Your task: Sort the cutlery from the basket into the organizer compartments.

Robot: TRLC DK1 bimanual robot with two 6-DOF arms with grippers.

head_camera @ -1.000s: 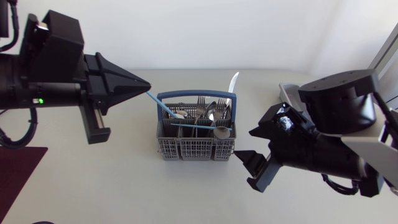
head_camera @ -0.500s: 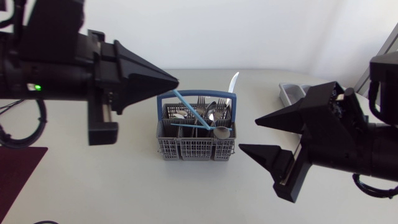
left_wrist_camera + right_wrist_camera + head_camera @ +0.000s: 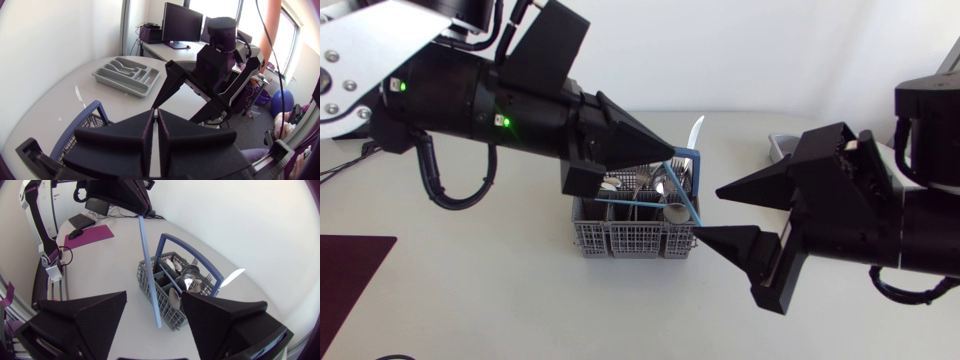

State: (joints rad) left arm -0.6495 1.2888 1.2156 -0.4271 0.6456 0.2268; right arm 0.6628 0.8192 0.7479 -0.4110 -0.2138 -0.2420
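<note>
A grey cutlery basket with a blue handle stands mid-table, holding forks, spoons and a white-bladed knife. My left gripper hovers over the basket's right side, shut on a long slim blue utensil that hangs slanting down from it. In the right wrist view the blue utensil hangs between the wide-apart fingers of my open right gripper, touching neither. The right gripper sits just right of the basket. The grey organizer lies beyond, largely hidden behind the right arm in the head view.
A second blue-handled piece lies across the basket's top beside a large spoon. A dark red mat lies at the table's near left corner. Bare tabletop stretches in front of the basket.
My left arm has swung right over the basket, carrying the blue utensil along. The right gripper has risen so that its fingers now flank the utensil's lower end.
</note>
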